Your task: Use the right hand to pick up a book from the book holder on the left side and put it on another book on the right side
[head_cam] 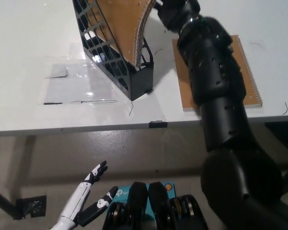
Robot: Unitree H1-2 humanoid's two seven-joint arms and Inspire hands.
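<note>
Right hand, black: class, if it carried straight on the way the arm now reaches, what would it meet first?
Most likely the brown book standing in the black book holder. The right hand reaches up and leftward toward the book's upper edge, at the picture's top. Contact is unclear, since depth is hard to judge.

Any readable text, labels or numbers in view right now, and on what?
None readable.
Teal box at the bottom edge: a small white logo, too small to read.
Brown book in the black book holder: no print visible.
Spiral notebook on the table: plain cover.
</note>
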